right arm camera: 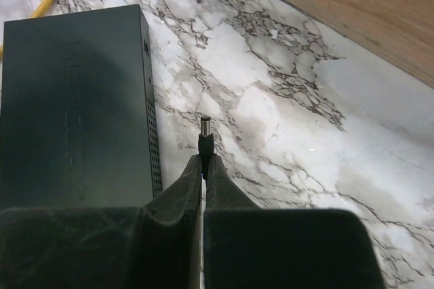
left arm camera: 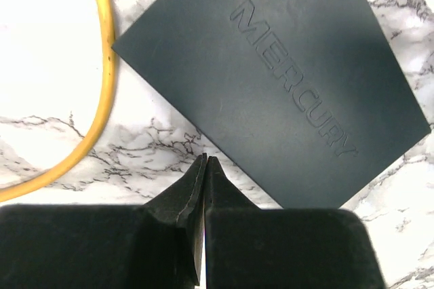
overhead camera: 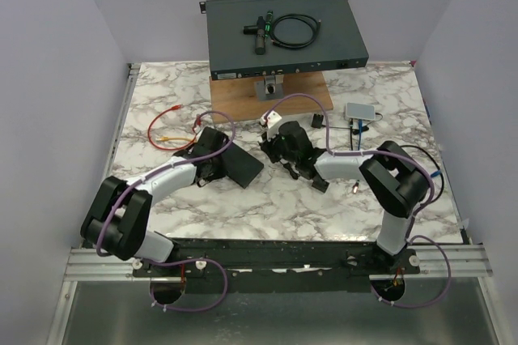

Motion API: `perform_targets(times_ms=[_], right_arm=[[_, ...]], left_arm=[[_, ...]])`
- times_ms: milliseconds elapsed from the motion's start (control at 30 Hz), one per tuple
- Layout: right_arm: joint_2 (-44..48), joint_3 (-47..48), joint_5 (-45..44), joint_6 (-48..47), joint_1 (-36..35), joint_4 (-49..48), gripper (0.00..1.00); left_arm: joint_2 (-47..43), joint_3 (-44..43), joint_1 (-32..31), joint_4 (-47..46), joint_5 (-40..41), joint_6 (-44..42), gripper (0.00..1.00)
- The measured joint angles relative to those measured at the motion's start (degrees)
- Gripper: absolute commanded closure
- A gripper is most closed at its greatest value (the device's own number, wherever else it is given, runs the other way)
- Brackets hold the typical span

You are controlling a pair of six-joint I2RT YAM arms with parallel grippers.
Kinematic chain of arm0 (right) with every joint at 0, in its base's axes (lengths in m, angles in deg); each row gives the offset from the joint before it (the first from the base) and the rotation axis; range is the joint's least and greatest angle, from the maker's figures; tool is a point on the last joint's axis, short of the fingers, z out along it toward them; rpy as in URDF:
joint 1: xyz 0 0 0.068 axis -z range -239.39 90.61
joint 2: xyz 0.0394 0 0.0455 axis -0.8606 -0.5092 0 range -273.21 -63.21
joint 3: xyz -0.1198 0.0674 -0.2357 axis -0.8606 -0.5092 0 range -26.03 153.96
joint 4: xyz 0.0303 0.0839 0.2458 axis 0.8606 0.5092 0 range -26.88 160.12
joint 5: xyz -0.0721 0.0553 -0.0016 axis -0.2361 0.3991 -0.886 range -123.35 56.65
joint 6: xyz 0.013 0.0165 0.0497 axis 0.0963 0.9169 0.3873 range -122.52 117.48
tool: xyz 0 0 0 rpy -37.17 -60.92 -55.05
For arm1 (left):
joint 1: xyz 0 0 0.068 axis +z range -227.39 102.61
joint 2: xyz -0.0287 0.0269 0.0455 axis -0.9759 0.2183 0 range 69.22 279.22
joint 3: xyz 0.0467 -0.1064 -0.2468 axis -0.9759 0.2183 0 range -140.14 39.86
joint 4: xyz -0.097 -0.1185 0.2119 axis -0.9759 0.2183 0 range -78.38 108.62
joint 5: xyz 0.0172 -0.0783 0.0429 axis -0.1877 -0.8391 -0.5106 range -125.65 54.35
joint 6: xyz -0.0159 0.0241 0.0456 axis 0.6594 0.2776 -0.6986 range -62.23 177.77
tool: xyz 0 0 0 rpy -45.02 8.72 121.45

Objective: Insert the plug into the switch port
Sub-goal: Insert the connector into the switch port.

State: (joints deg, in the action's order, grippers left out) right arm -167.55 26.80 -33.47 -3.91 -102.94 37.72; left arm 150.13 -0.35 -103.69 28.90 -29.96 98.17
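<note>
The switch is a flat dark box embossed MERCURY, lying on the marble table at centre-left. My left gripper is shut and empty, its tips just short of the switch's near edge. My right gripper is shut on the plug, a black barrel plug with a metal tip that sticks out past the fingertips. In the right wrist view the switch lies to the left of the plug, with its vented side wall facing it and a gap between. I cannot make out the port.
A dark rack unit with a coiled black cable sits on a wooden board at the back. A red-orange cable loops left of the switch. At the right lie a white adapter and a small black block.
</note>
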Motion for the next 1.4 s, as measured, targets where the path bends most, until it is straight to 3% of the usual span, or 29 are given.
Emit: perform_targets(times_ms=[333,733,1133,1400], right_arm=[[-5.1,1.1,5.8,3.6,0.0,-0.7,0.99],[-4.1,-2.6,6.0,6.8,0.0,-1.9,0.99],[11.0,-16.6,-3.1,15.6,-1.1,3.3,0.99],[21.0,-23.8,-10.2,24.2,-7.1,9.1,0.99]], left_arm=[[6.9,-8.5,0.0,3.5,1.8,0.7,1.0],[12.8,-16.0,-3.0,9.2,3.1,-2.7,1.0],[18.2,-21.1,-12.9,11.0,2.8,-8.1,1.0],[18.1,-19.2,-13.6,6.4,-2.9,-10.9,1.0]])
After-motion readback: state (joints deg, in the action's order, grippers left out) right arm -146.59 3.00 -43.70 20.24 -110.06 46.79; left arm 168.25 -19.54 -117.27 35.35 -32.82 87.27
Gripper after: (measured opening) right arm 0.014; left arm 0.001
